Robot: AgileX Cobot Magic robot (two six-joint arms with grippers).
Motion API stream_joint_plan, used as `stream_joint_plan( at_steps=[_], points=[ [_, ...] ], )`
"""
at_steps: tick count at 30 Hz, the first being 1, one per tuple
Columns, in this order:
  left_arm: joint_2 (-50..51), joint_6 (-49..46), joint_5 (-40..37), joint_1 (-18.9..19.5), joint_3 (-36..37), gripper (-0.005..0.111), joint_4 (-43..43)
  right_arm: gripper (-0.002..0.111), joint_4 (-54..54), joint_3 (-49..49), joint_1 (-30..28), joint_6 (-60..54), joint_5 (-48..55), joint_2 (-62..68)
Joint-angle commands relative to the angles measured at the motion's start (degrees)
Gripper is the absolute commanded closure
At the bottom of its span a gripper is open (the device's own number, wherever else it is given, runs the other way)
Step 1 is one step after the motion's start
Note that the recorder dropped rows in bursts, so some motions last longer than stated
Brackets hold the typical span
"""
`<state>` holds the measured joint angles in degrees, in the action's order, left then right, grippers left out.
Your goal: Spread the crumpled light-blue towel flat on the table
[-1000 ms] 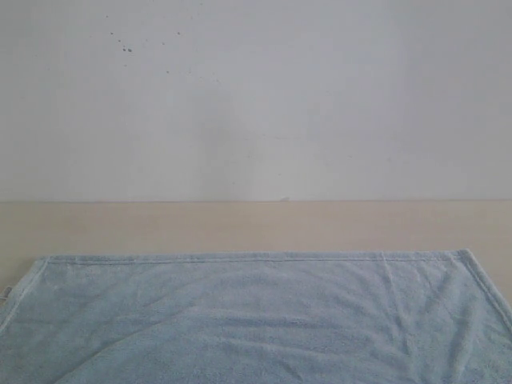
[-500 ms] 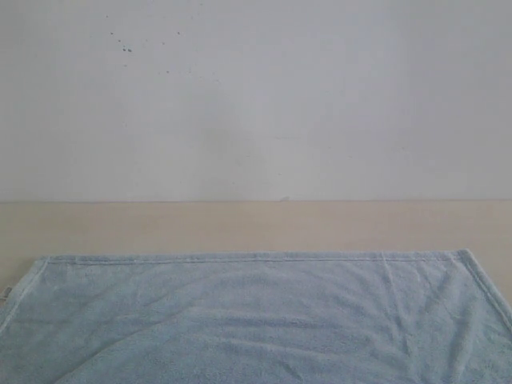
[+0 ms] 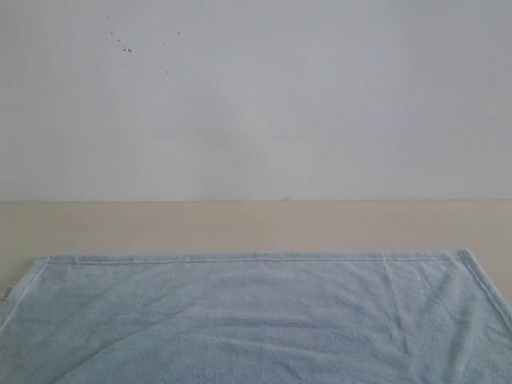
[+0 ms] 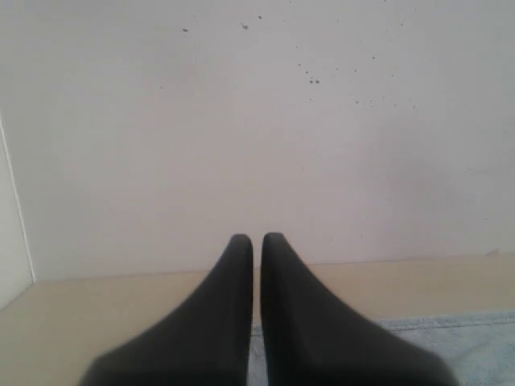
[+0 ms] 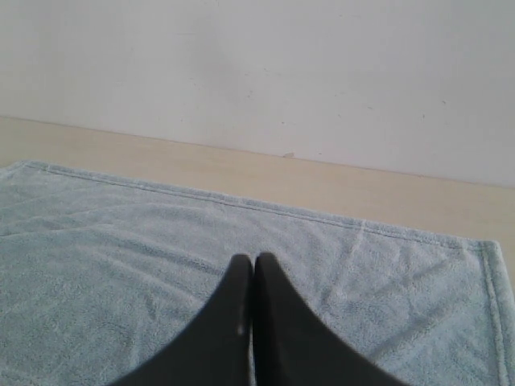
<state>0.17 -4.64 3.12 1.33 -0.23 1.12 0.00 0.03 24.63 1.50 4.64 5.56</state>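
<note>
The light-blue towel lies spread out on the beige table, its far hem straight and both far corners in view, with a few shallow wrinkles. Neither gripper shows in the exterior view. In the left wrist view my left gripper is shut, its black fingers almost touching and nothing between them; a strip of towel shows beside it. In the right wrist view my right gripper is shut and empty, held above the towel near its far hem.
A white wall with a few dark specks rises behind the table. A strip of bare table runs between the towel's far hem and the wall. A white vertical panel stands at one side in the left wrist view.
</note>
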Motion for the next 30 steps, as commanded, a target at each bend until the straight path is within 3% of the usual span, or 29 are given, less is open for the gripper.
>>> stream_joint_plan(
  at_steps=[1,30],
  points=[
    [-0.17,0.46,-0.03,0.31,0.23,0.103,0.58,0.108,-0.36,-0.03,-0.11,-0.18,-0.55,-0.31],
    [-0.17,0.24,-0.03,0.30,0.23,0.103,0.58,0.108,0.40,-0.03,-0.11,-0.18,0.31,-0.31]
  ],
)
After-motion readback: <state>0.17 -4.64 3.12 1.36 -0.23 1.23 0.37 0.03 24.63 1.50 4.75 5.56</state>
